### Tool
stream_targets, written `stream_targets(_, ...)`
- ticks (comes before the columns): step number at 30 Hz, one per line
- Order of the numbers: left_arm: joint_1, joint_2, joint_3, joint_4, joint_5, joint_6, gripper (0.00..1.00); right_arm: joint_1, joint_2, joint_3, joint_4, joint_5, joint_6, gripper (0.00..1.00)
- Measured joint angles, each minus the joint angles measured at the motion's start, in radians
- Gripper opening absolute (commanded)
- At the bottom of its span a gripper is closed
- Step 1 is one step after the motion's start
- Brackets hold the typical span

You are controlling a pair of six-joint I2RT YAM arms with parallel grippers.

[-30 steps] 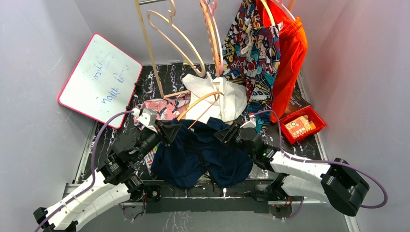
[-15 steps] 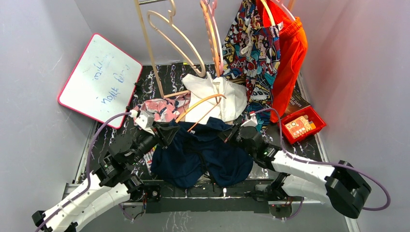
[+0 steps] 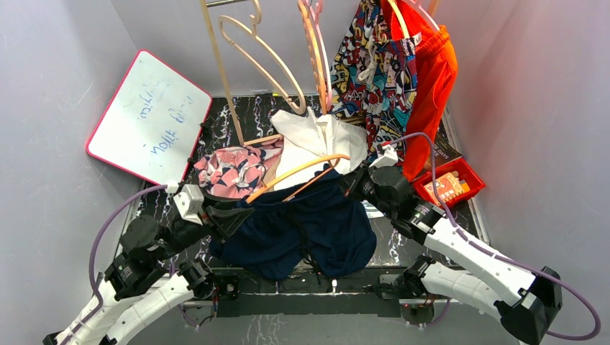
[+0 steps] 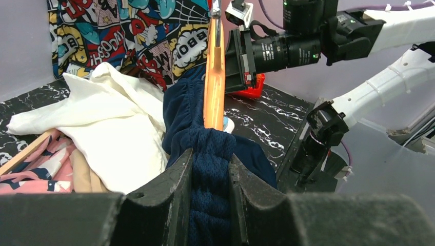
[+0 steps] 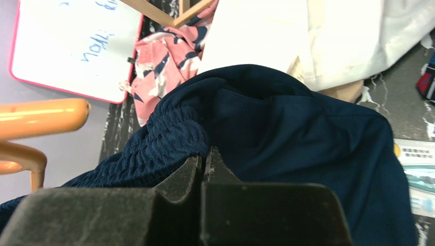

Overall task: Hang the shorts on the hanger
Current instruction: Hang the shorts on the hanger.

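The navy shorts [image 3: 302, 230] hang stretched between my two grippers above the table's front. My left gripper [image 3: 241, 212] is shut on the bunched elastic waistband [image 4: 210, 169], which fills the gap between its fingers. My right gripper [image 3: 350, 184] holds the opposite end; in the right wrist view its jaws [image 5: 206, 156] are pressed together on a thin fold of the shorts [image 5: 287, 138] just under the waistband. The orange-tan hanger [image 3: 298, 171] lies along the top of the waistband, running from my left jaws [image 4: 214, 87] toward the right gripper. Its end shows at the left [image 5: 41, 117].
Behind the shorts lie a white garment [image 3: 316, 144] and a pink patterned one [image 3: 230, 169]. A whiteboard [image 3: 147, 118] leans at the left. Pale hangers [image 3: 252, 50], comic-print shorts [image 3: 374, 65] and orange shorts [image 3: 431, 79] hang at the back. A red tray [image 3: 449, 185] sits right.
My right gripper has shut and moved up and right. My left gripper has pulled left and toward me. The shorts are now stretched wider, with the hanger along their top.
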Motion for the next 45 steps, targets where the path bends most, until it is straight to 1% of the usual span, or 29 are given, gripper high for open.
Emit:
stream_targets(8,0.0,-0.029,0.0,-0.085,0.035,0.021,0.0,-0.045,-0.032,0.05,-0.157,-0.048,-0.062,0.0)
stream_targets(14,0.0,-0.027,0.0,-0.144,0.041,0.043,0.0,-0.072,-0.069,0.077,-0.244,-0.059,-0.083,0.0)
stream_targets(20,0.0,-0.019,0.016,-0.177,0.09,0.062,0.0,-0.09,-0.072,0.141,-0.324,-0.062,-0.109,0.0)
stream_targets(30,0.001,0.024,0.045,-0.203,0.175,0.08,0.0,-0.102,-0.071,0.175,-0.379,-0.061,-0.149,0.0)
stream_targets(45,0.001,0.06,0.059,-0.245,0.182,0.133,0.0,-0.108,-0.067,0.251,-0.469,-0.039,-0.218,0.0)
